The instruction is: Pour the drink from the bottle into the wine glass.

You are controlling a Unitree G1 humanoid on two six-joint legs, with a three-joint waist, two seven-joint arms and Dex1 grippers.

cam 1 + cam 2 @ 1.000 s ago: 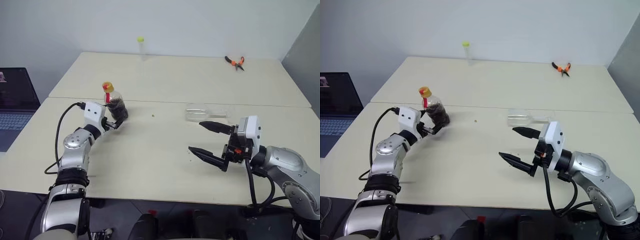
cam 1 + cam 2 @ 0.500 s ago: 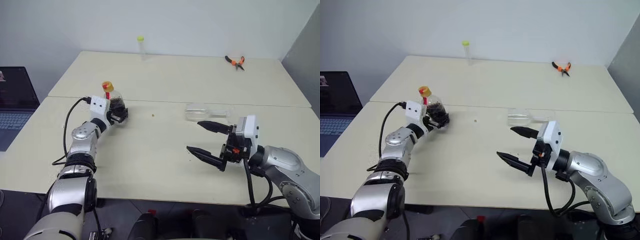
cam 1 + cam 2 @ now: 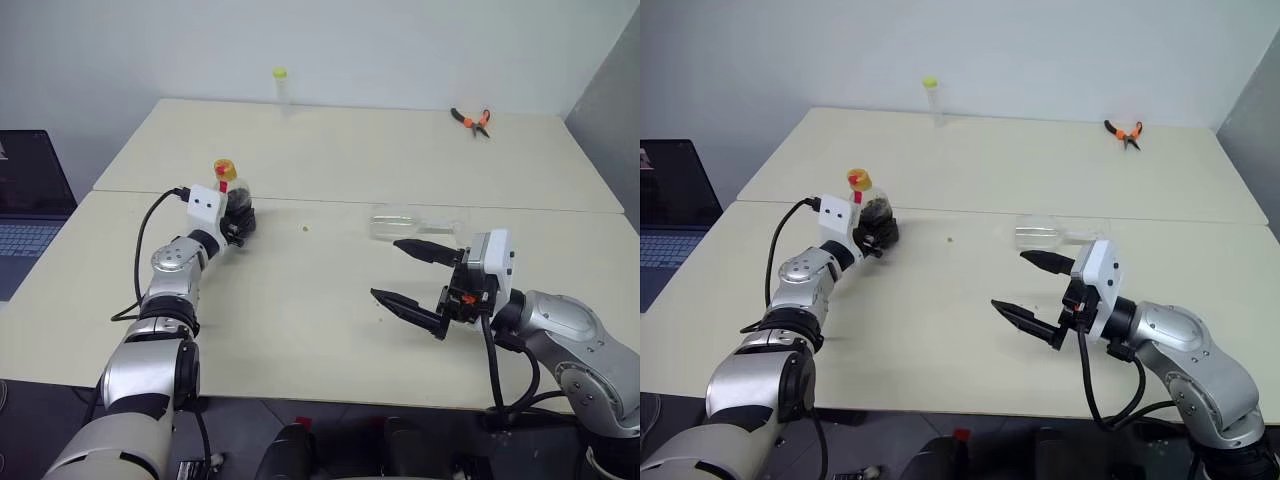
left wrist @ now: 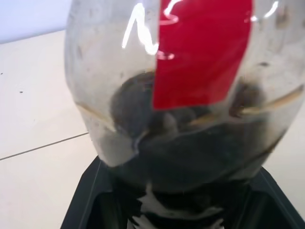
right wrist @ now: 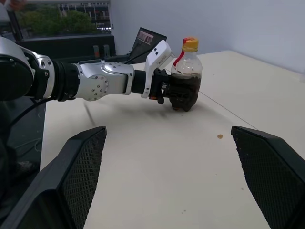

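From the head, the left gripper [image 3: 238, 218] clasps the bottle [image 3: 232, 199] standing on the table [image 3: 330, 300]; the wine glass [image 3: 400, 224] lies sideways, needing righting first. The right wrist view shows the right gripper [image 5: 169, 157] spread wide, empty; squeeze low, lift straight.

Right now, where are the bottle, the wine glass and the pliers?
bottle [image 5: 185, 81]: right wrist view, on its dark lower body.
wine glass [image 3: 395, 224]: left eye view, on the bowl; it lies on its side.
pliers [image 3: 471, 121]: left eye view, on the orange handles, far table.
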